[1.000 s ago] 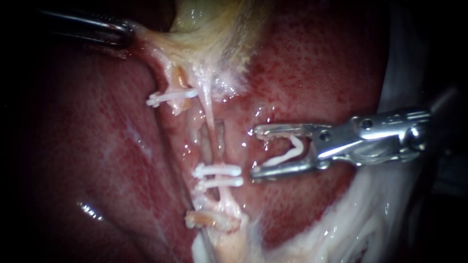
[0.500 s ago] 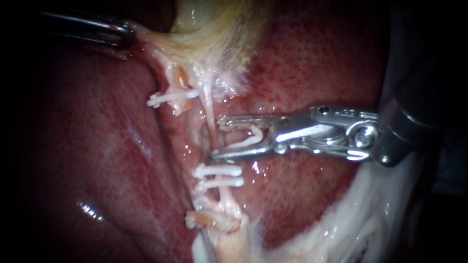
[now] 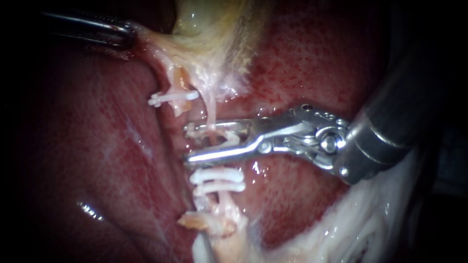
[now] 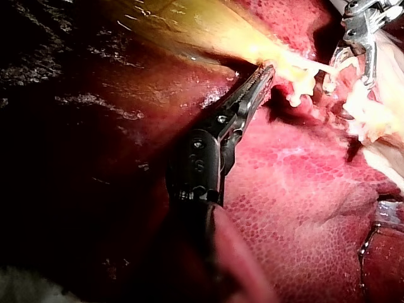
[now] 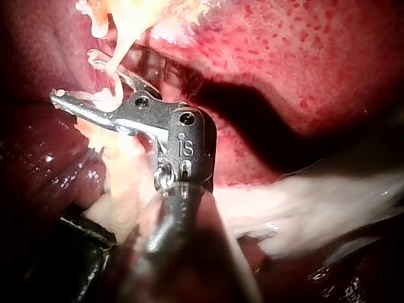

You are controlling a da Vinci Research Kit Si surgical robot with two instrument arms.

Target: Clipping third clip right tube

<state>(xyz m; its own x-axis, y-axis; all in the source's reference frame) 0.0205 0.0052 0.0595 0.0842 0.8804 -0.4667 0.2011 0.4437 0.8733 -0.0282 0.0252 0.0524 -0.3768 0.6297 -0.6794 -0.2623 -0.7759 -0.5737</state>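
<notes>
Tight at centre: two set clips [image 3: 217, 179] just below, open liver [image 3: 302, 63] to the right. Right tube [image 3: 211, 109] between right instrument [image 3: 189, 143] jaws, open, holding a white clip [image 3: 229, 139]. Upper left, left instrument [image 3: 129, 33] clamped on gallbladder [image 3: 209, 24].

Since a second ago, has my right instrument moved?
Yes. The right instrument, with its clip, advanced leftward from beside the paired clips to the tube above them.

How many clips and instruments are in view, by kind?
applied clips: 3
loaded clip, in the right instrument's jaws: 1
instruments: 2, the left instrument holding the gallbladder, and the right instrument
Total: 6
</notes>
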